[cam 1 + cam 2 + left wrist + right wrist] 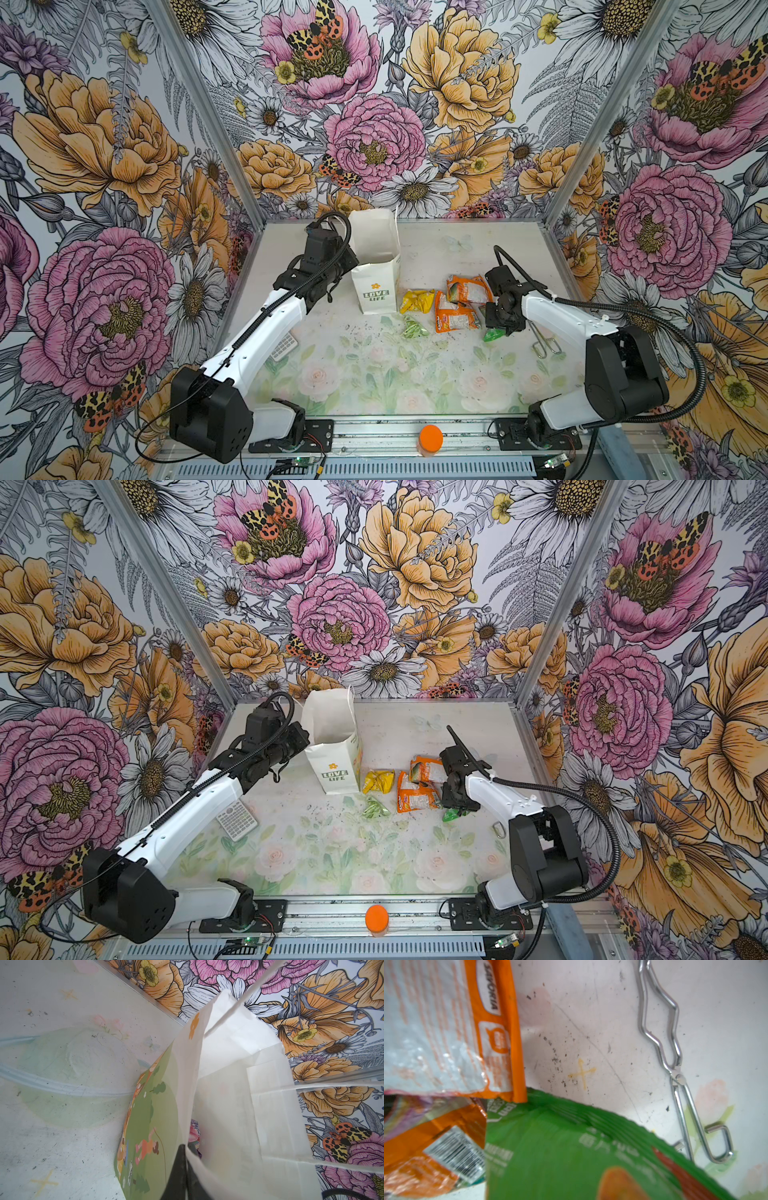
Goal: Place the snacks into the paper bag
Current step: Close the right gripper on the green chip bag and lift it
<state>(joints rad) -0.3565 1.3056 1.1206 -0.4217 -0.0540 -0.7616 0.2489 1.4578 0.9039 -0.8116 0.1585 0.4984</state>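
Snacks (455, 318) outside: two orange (469, 289) (457, 320), one yellow (417, 301), two green (413, 327) (492, 334)

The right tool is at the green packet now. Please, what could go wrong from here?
1. An orange packet seems to overlap the bright green packet under the right tool; a lift may drag it along.
2. The left tool pinches only one wall of the paper bag; the light bag could tip or its mouth narrow at the drop.

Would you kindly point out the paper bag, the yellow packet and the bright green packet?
paper bag (376, 291), in a top view, printed front face.
yellow packet (417, 301), in a top view, crumpled middle.
bright green packet (560, 1147), right wrist view, printed middle.
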